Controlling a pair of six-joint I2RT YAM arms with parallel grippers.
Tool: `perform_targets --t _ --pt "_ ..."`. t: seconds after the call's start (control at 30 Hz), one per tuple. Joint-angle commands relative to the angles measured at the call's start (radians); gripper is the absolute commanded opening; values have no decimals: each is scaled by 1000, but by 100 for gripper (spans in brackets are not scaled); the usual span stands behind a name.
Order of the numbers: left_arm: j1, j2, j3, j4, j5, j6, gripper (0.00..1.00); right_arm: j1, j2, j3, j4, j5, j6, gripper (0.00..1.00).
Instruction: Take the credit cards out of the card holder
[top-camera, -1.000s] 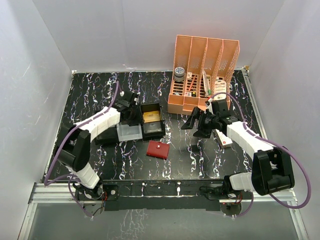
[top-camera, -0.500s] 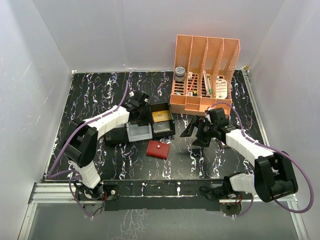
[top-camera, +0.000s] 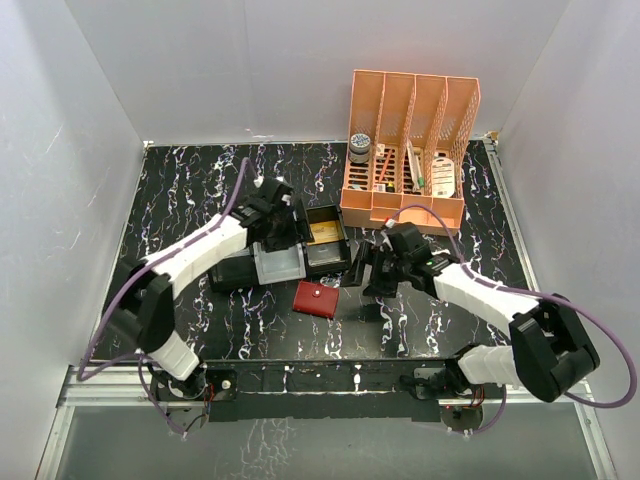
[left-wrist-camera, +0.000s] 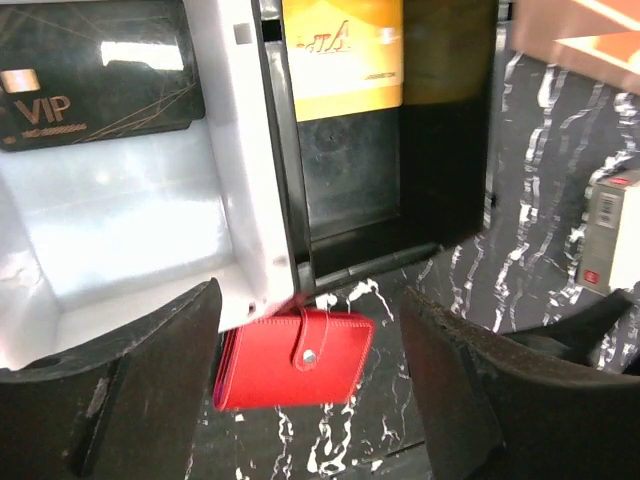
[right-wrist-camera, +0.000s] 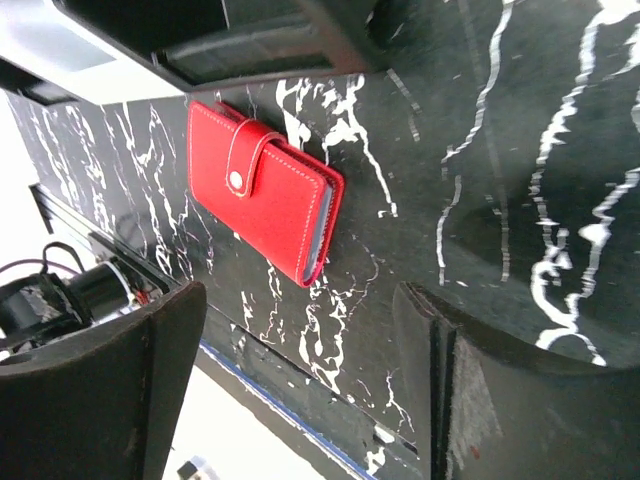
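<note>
The red holder (right-wrist-camera: 265, 200) lies shut on the worktop (right-wrist-camera: 520, 150), just by the tray (left-wrist-camera: 350, 200). The left hand (left-wrist-camera: 310, 295) and right hand (right-wrist-camera: 300, 290) are both open and hold nothing. I think one hand should press the holder flat while the other lifts the tab (right-wrist-camera: 243, 155). The cards inside are hidden; only a pale edge shows. A yellow card (left-wrist-camera: 342, 55) in the tray is cut off.

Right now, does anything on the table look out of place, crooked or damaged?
Nothing looks spilled or damaged. The red card holder lies slightly askew on the table, close to the near side of the tray, with its snap tab closed. A pale blue-grey card edge shows at its open side.
</note>
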Motion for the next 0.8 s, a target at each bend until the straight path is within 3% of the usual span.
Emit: perform_targets --t 0.0,0.2,0.4,0.77 --pt "-2 -251 -113 -21 -54 4 72 99 55 58 108 96 5 70" --pt "2 -548 -357 3 -59 -88 78 209 134 166 60 284 -133 67" --pt "5 -781 -535 22 24 -163 82 241 204 216 100 306 -283 62" --pt "4 -921 -681 13 113 -217 82 319 346 252 81 217 -282 49"
